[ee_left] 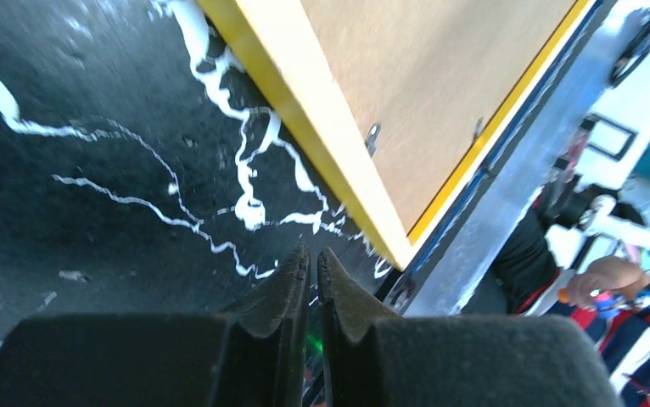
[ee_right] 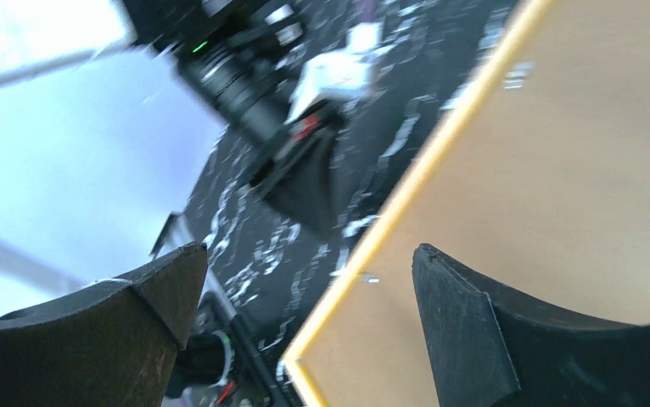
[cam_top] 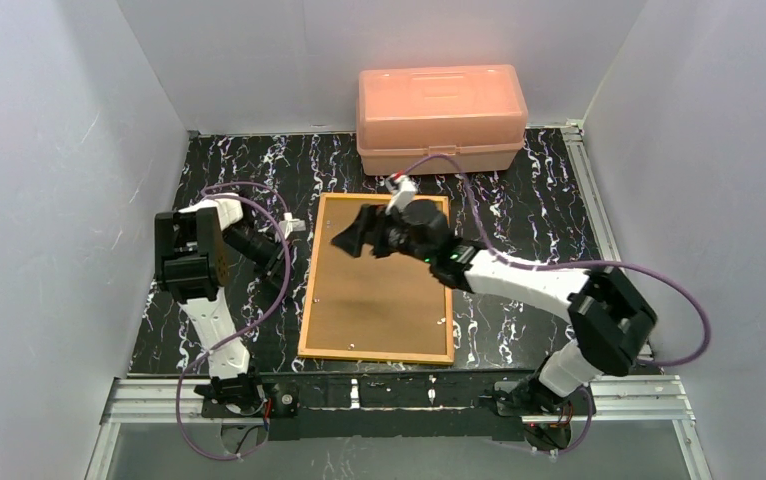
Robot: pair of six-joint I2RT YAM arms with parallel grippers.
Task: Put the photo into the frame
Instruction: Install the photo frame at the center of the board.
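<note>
Top view bright, even, sharp; soft shadow across the frame (cam_top: 374,300). Right wrist view blurred throughout. Left wrist view overexposed at right.

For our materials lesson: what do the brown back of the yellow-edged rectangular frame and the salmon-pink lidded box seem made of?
The frame's brown back looks like fibreboard: matte, even, grainless, with small metal clips. The salmon-pink box looks like plastic: smooth, slightly translucent, moulded lid.

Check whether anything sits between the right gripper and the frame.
Nothing visible does. The right gripper, jaws open, hovers over the far left edge of the yellow-bordered rectangular picture frame, which lies with its brown fibreboard back up. Only open space shows between them.
</note>
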